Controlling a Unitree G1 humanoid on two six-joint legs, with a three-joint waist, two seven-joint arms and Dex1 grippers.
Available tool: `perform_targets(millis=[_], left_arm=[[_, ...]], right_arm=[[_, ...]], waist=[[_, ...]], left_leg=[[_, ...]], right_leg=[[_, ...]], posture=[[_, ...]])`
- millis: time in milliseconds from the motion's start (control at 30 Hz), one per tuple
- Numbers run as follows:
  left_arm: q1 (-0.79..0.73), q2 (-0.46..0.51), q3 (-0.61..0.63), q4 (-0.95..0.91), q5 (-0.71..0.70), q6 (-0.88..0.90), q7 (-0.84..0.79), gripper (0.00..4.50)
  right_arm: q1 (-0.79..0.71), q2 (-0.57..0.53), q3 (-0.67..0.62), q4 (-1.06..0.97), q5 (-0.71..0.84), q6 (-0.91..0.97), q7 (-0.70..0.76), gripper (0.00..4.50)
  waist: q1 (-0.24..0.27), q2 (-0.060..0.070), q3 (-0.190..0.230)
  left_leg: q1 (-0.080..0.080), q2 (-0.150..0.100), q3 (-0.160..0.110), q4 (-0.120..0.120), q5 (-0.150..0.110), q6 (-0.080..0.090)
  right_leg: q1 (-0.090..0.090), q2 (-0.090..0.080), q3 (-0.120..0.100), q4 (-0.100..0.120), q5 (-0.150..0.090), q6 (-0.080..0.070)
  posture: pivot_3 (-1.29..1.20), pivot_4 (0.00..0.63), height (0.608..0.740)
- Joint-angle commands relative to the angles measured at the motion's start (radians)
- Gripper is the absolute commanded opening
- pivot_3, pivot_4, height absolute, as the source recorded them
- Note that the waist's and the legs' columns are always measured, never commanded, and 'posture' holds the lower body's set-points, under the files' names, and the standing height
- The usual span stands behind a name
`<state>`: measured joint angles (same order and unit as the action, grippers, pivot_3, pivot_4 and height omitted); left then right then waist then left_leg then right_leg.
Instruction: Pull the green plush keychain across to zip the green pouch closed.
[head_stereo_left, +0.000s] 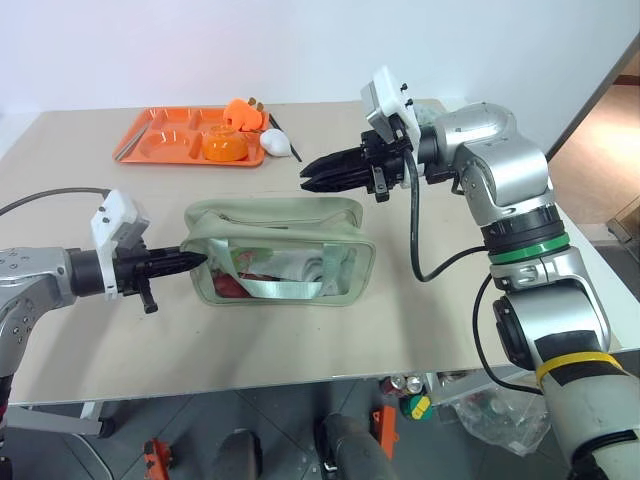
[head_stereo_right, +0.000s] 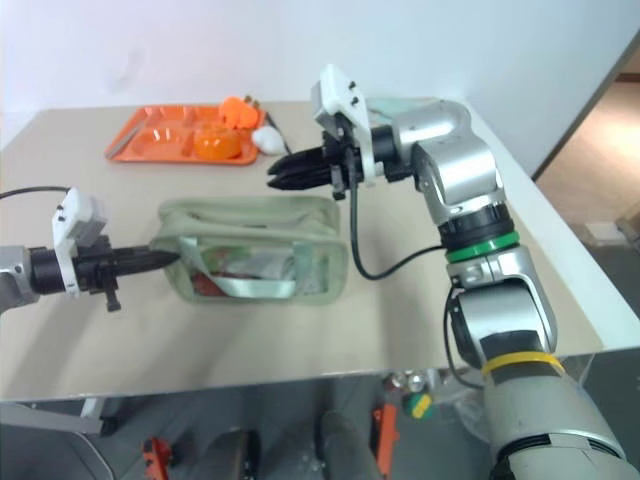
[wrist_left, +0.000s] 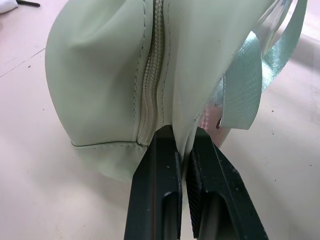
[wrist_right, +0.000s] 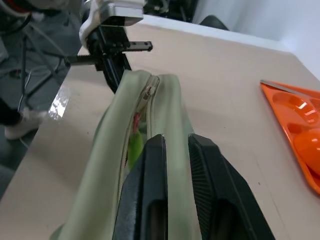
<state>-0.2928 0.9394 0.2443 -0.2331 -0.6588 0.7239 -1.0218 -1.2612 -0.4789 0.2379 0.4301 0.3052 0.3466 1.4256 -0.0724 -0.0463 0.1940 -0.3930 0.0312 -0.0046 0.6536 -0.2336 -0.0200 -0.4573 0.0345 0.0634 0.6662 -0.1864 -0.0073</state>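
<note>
Beige table (head_stereo_left: 300, 350) surface fills the workspace in front of a white wall. Near its middle lies the green pouch (head_stereo_left: 275, 222), a sage-green fabric bag with a clear window facing the robot and a pale green strap (head_stereo_left: 280, 288) across that window; its top zip (wrist_left: 152, 75) runs lengthwise. At the far left corner of the table sits an orange tray (head_stereo_left: 165, 148) carrying an orange bowl (head_stereo_left: 225, 146), with a white object (head_stereo_left: 276, 143) just beside it. The left gripper (head_stereo_left: 200, 259) is level with the pouch's left end, its black fingers (wrist_left: 155, 190) pressed together and pinching a fold of the pouch fabric beside the zip's end. The right gripper (head_stereo_left: 308, 177) is raised above the far side of the pouch, pointing left, clear of the fabric in the head views; its fingers (wrist_right: 150, 190) stand nearly together with a narrow gap and grip nothing. The green plush keychain (wrist_right: 135, 145) hangs inside the zip opening, a small lime-green tuft on a pinkish cord (wrist_right: 136, 121), just ahead of the right fingertips.
</note>
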Motion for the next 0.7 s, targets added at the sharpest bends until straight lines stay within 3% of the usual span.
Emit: perform_targets(millis=[33, 700], left_arm=[[0.005, -0.005, 0.008, -0.025, -0.005, -0.004, 0.011, 0.00], [0.030, -0.009, 0.033, -0.048, -0.024, -0.001, 0.041, 0.00]], right_arm=[[-0.053, 0.028, 0.007, 0.042, -0.036, -0.077, 0.031, 0.64], [-0.069, 0.139, 0.134, 0.159, -0.205, -0.368, 0.169, 0.64]], waist=[[0.000, 0.000, 0.000], [0.000, 0.000, 0.000]], left_leg=[[0.000, 0.000, 0.000, 0.000, 0.000, 0.000], [0.000, 0.000, -0.001, 0.000, 0.000, 0.000]], right_leg=[[0.000, 0.000, 0.000, 0.000, 0.000, 0.000], [0.000, -0.001, -0.001, 0.000, 0.000, 0.000]], posture=[[0.00, 0.150, 0.740], [0.00, 0.150, 0.740]])
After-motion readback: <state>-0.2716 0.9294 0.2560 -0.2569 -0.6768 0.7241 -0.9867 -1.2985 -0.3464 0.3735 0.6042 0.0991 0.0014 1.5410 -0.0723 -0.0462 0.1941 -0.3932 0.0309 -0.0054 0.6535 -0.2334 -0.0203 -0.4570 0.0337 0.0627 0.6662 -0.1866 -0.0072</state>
